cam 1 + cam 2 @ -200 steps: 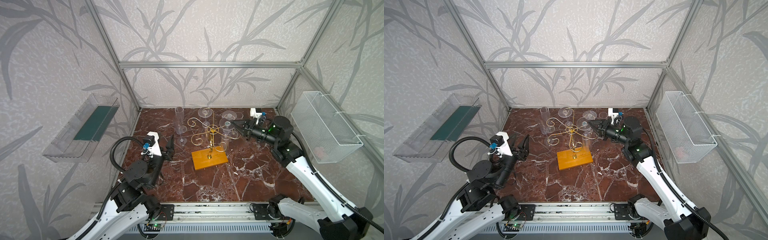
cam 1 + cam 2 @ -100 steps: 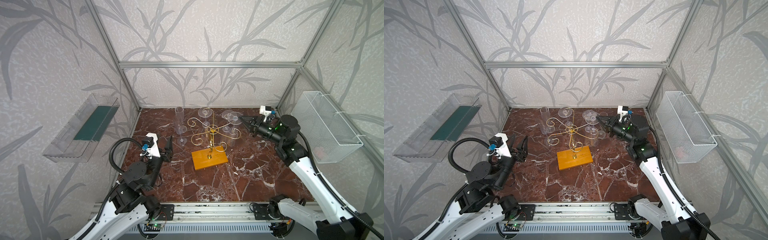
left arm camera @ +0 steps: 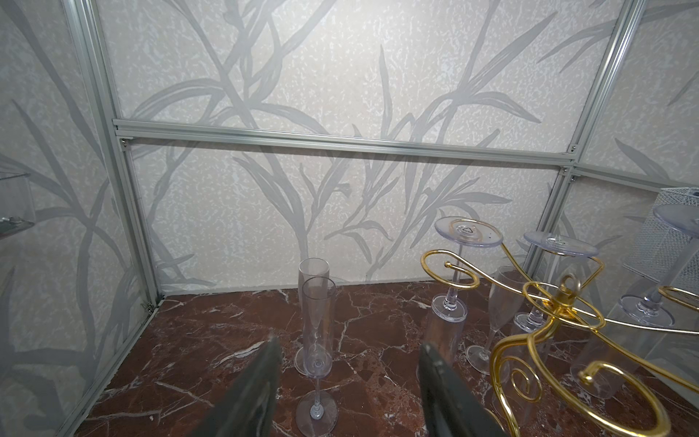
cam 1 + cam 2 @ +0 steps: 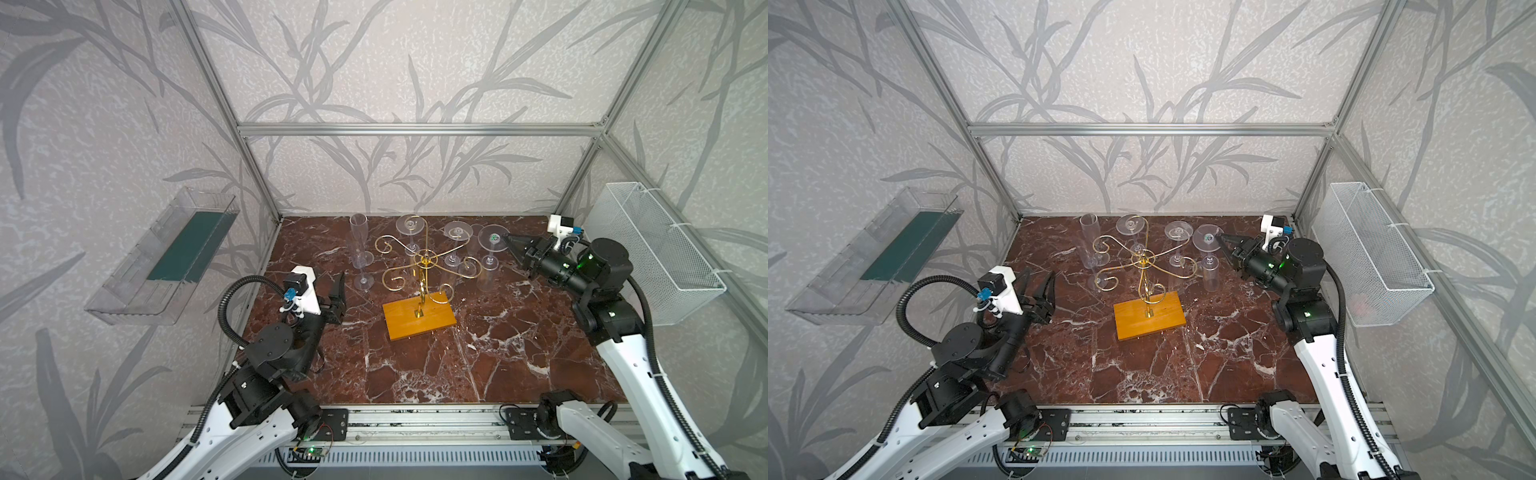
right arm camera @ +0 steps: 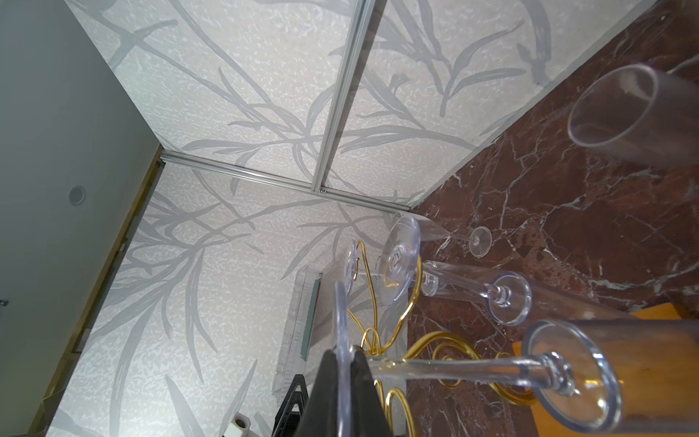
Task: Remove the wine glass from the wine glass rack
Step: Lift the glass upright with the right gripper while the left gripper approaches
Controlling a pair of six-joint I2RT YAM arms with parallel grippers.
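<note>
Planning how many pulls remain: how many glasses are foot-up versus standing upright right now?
Foot-up glasses: 3, including the held glass in the right tool
Upright glasses: 3
Total: 6

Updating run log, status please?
Right end effector shut on glass, at foot. Left end effector open, empty. Glass inverted, beside rack arm. Other glasses hang close.
</note>
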